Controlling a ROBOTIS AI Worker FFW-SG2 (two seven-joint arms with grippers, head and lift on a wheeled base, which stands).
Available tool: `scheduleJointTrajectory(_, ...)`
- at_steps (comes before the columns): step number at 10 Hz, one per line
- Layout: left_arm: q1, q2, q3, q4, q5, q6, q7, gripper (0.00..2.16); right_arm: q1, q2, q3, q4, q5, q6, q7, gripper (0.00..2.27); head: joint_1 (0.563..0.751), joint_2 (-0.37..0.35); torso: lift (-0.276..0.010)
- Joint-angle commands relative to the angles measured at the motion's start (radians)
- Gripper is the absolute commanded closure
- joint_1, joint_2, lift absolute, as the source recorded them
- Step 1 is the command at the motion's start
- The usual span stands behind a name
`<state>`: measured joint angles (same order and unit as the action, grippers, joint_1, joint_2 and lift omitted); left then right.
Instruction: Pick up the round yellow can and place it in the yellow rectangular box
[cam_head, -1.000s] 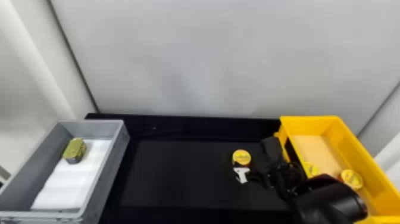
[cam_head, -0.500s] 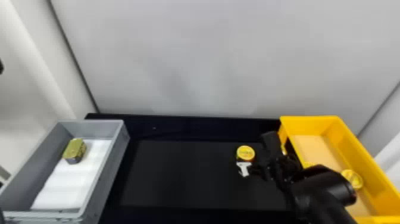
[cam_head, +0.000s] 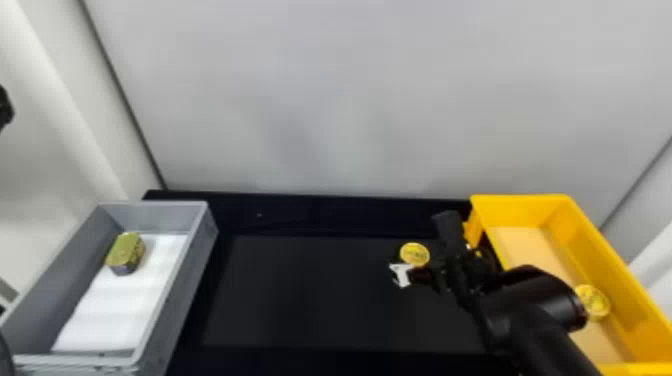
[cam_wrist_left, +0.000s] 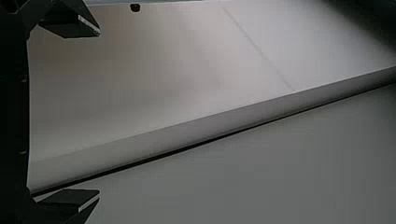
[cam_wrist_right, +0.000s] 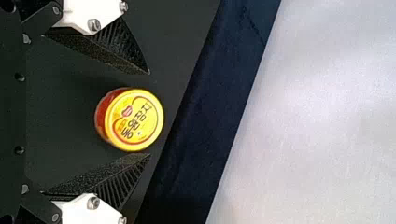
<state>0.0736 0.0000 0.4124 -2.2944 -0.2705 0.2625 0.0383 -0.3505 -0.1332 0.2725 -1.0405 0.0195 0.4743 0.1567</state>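
"Where is the round yellow can (cam_wrist_right: 129, 119) from the right end effector (cam_wrist_right: 149, 114)?"

"Between its two fingers (cam_wrist_right: 102, 177), standing on the desk (cam_head: 300, 300), with the lid (cam_wrist_right: 140, 112) showing. One finger is just beside it; the other leaves a wider gap."

"So nothing is held?"

"Nothing. They're parted a little wider than the can. The left end effector (cam_wrist_left: 99, 112) is spread wide and empty."

"How will the can behave in the grip?"

"Stiff, I'd say, with some weight for its size if it's full. It shouldn't crush under a moderate squeeze, but the side looks smooth and curved, so it could slip or roll out."

"Where would you take it?"

"Across the full width of the red side, below the lid, with the flat of both fingers. If only the tips catch it, it may squirt away. I wouldn't pull on the lid either; I can't tell how firmly it sits."

"And the uneven gap?"

"Centre over the can first, or the nearer finger may push it along before the other meets it."

"Then the yellow rectangular box (cam_head: 600, 250)?"

"Just to the right of the right end effector. Lift the can level, clear the wall, and set it down gently."
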Motion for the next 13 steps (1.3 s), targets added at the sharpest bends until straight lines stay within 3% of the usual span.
scheduleJointTrajectory(1,-0.005,-0.003,-0.004,0.000,-0.004,0.000,0.000,0.07,0.002,0.015,-0.002,0.022,-0.003,-0.017,-0.012,0.18,0.692,0.014,-0.056)
scheduleJointTrajectory(13,-0.003,-0.003,-0.012,0.004,-0.007,0.003,0.000,0.07,-0.022,0.017,-0.018,0.031,0.057,0.005,-0.054,0.19,0.692,0.014,-0.056)
